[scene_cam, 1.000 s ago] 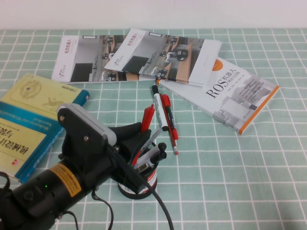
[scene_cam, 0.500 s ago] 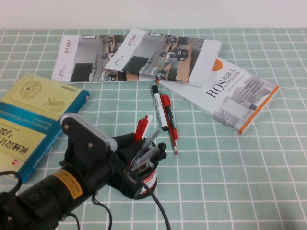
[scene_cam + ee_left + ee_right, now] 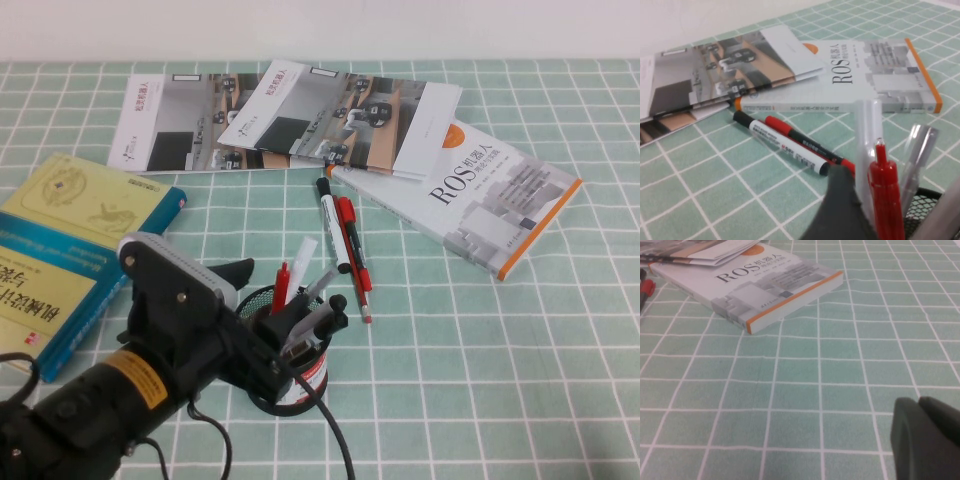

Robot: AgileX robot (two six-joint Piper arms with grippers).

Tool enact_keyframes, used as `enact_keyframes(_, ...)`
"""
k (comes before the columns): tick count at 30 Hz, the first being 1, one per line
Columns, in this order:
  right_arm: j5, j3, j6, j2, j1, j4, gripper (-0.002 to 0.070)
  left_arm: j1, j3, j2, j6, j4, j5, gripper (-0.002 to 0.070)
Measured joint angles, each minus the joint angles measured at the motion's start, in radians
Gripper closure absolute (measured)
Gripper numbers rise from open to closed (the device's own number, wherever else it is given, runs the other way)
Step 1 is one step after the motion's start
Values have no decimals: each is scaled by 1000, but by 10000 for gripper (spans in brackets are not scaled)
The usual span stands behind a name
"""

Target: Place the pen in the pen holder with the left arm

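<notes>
Slim all-red pen (image 3: 281, 288) stands upright in black wire-mesh pen holder (image 3: 290, 385). Left hand (image 3: 262, 298) spread around holder rim, gripping nothing. Right hand (image 3: 927, 440): shut, empty.

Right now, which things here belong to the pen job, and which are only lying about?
Job:
- pen, standing in pen holder
- left claw, open

Lying about:
- white marker
- ROS book
- yellow book
- brochures
- right claw, parked

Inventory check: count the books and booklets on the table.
4: the teal-and-yellow book at left, two overlapping booklets at the back, the white ROS book at right. Others may be hidden.
</notes>
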Motion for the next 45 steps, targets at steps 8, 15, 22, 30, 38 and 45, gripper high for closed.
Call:
enact_keyframes(8,0,0,0,0,0,0,696,0,2,-224,26,-22,124,424)
enact_keyframes(15,0,0,0,0,0,0,696,0,2,-564,77,-112,346,662)
enact_keyframes(22,0,0,0,0,0,0,696,0,5,-766,154,-203,597,675)
enact_keyframes(30,0,0,0,0,0,0,696,0,7,-776,188,-200,720,675)
enact_keyframes(38,0,0,0,0,0,0,696,2,19,-787,168,-182,759,675)
enact_keyframes(45,0,0,0,0,0,0,696,214,71,-930,52,-98,780,675)
